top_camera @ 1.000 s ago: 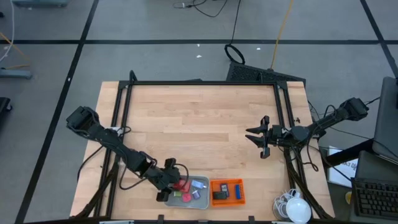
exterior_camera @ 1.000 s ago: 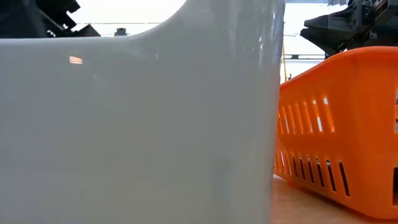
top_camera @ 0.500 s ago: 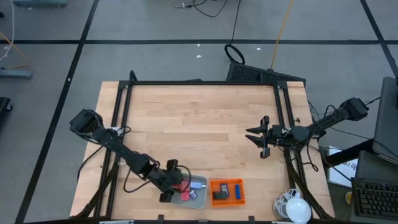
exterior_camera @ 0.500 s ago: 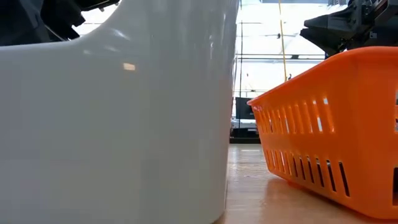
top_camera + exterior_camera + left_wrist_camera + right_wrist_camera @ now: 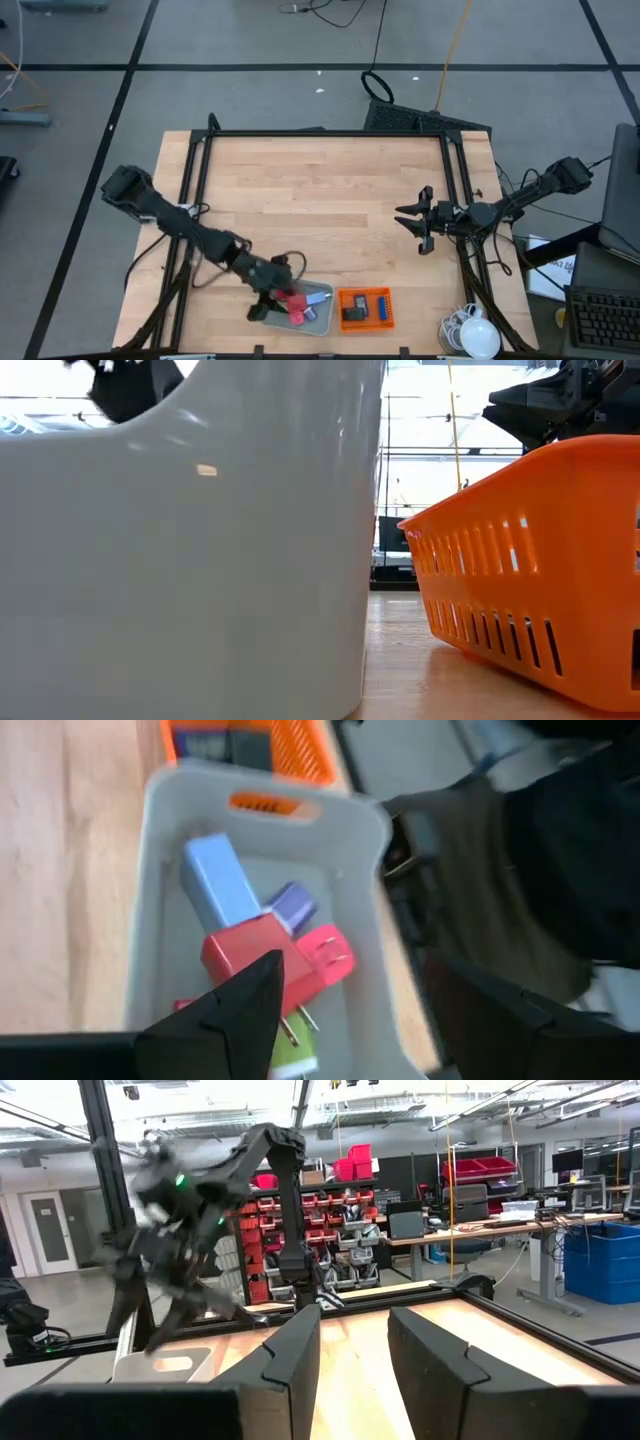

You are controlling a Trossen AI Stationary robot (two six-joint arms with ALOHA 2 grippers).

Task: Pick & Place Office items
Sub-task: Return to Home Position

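Office items [image 5: 297, 305] lie in the two bins at the front edge of the table [image 5: 320, 190]. None shows on the bare wood, so what remains is judged to be the left arm's retreat to its rest pose.

Farthest left, that arm reaches diagonally across the table, and the left gripper [image 5: 264, 306] hangs over the left end of the grey tray [image 5: 327, 291]. Its wrist view shows the fingers [image 5: 232, 1010] spread wide with nothing between them. Below them a blue block [image 5: 215, 880], a red block [image 5: 250, 955], a pink block [image 5: 327, 955] and a green one [image 5: 292, 1058] lie piled on the tray floor, touching one another. The fingertips are above the rim.

The safe way out is therefore to swing back toward the left while staying clear of the rim. A sideways pull from lower down could hook the tray wall or a block's prongs and drag the light tray.

Just right of the tray, with a narrow gap in the low view, stands the orange mesh basket [image 5: 365, 291]. It holds black flat pieces [image 5: 350, 313] and a blue piece [image 5: 383, 308], so any shove of the tray would likely push it against the basket.

Far right, the right gripper [image 5: 408, 218] hovers over bare wood, well apart from both bins. Its fingers are parted by a modest gap and empty, and it needs no move.
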